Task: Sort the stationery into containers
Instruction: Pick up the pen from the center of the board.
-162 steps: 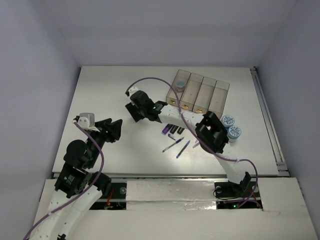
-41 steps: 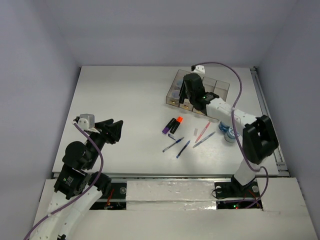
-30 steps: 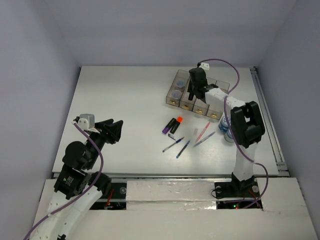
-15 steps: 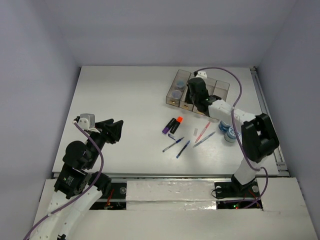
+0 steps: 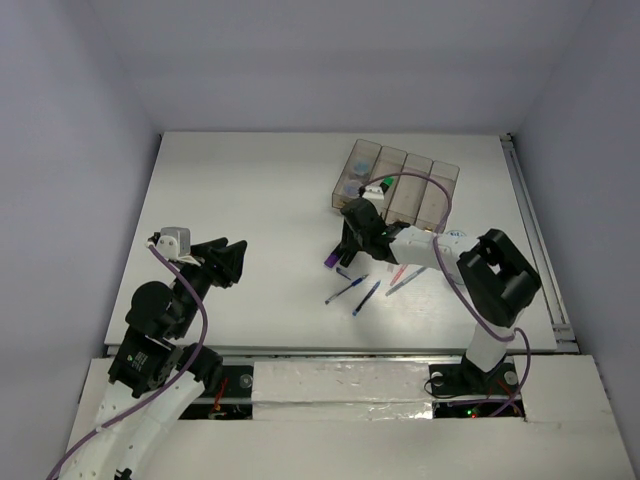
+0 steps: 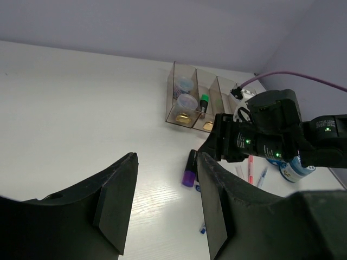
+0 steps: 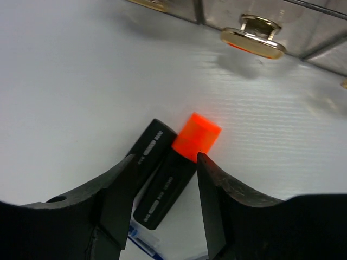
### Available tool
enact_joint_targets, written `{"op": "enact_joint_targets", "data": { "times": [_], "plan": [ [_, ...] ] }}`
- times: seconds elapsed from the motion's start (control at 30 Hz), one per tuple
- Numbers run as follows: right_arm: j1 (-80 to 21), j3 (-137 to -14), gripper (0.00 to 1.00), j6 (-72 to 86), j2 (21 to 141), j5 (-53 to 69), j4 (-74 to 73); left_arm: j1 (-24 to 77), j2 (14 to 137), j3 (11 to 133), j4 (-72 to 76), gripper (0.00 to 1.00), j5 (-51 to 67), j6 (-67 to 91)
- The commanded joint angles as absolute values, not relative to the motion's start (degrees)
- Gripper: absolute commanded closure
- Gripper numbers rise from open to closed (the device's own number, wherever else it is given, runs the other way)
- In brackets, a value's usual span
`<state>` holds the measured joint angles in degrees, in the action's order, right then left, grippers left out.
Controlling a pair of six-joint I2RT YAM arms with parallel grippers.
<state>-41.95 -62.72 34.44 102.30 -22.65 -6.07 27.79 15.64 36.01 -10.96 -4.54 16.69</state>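
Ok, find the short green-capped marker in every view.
Top external: short green-capped marker in the second compartment from the left of the smoky translucent plastic bins.
Left wrist: upper centre, in that same compartment.
Right wrist: not in it.
Shared landmark: the bins' row, along the right wrist picture's top edge.

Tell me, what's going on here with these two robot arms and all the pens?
It's a sorting job: loose items go into the containers. The right end effector is over an orange-capped marker on the table, jaws open either side of it. The left end effector hangs back, open and empty. Two rolls sit in one end bin, a green-capped marker in the next; pens lie loose on the table.
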Motion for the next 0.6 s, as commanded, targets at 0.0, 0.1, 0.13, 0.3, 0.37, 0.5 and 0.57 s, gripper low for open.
{"op": "enact_joint_targets", "data": {
  "times": [0.0, 0.1, 0.13, 0.3, 0.37, 0.5, 0.57],
  "plan": [
    [-41.57, -62.23, 0.46, 36.91, 102.13, -27.16, -6.76, 28.12, 16.08, 36.03, -8.0, 0.56, -3.6, 16.79],
    [-41.57, -62.49, 0.46, 37.0, 103.44, -26.63, -6.51, 28.12, 16.17, 36.04, -8.0, 0.56, -3.69, 16.87],
    [-42.09, -62.49, 0.46, 37.09, 104.14, -26.28, -6.33, 28.12, 16.17, 36.04, -8.0, 0.56, -3.69, 16.79],
    [-42.1, -63.72, 0.48, 37.79, 106.87, -26.63, -7.12, 28.12, 16.0, 36.12, -8.17, 0.56, -3.95, 16.79],
    [-42.1, -63.98, 0.52, 38.23, 107.49, -28.03, -8.17, 28.12, 15.82, 36.12, -8.26, 0.56, -3.96, 16.7],
    [-42.1, -63.46, 0.58, 38.41, 107.05, -30.05, -9.05, 28.12, 15.73, 36.04, -8.26, 0.56, -4.04, 16.7],
    [-42.1, -63.72, 0.6, 38.15, 107.05, -31.2, -9.75, 28.12, 15.73, 36.12, -8.17, 0.56, -4.04, 16.79]
  ]
}}
